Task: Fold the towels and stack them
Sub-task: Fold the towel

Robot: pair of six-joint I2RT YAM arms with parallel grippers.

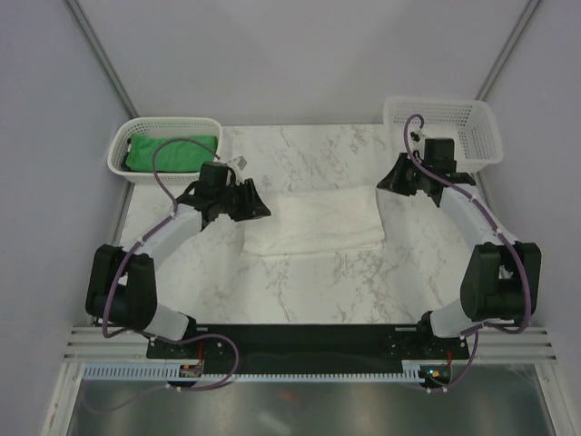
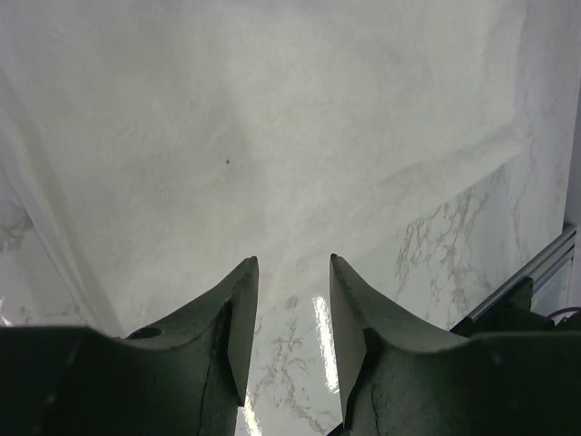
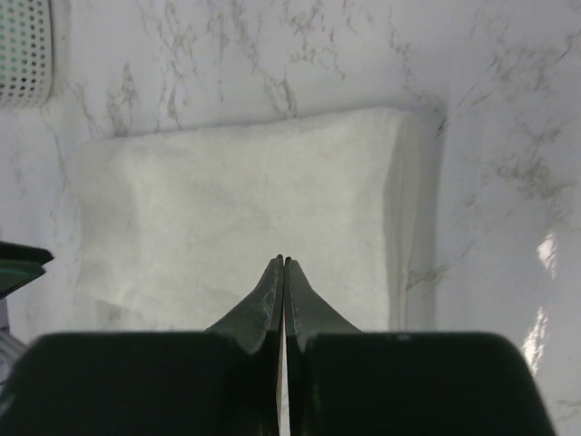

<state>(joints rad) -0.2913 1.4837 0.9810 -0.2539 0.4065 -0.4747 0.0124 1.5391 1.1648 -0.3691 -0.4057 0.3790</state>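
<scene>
White towel [image 1: 313, 221] folded flat, desk [image 1: 363, 272] centre; left fingers [image 1: 257, 205], 9 o'clock, narrowly parted; right fingers [image 3: 283, 268], 3 o'clock, pressed together.

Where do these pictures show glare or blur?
Left wrist: a glare streak on the marble table between the fingers, which look soft. Right wrist: bright patches on the table at right, white towel fairly sharp. Top external: even light, faint shadows.
</scene>
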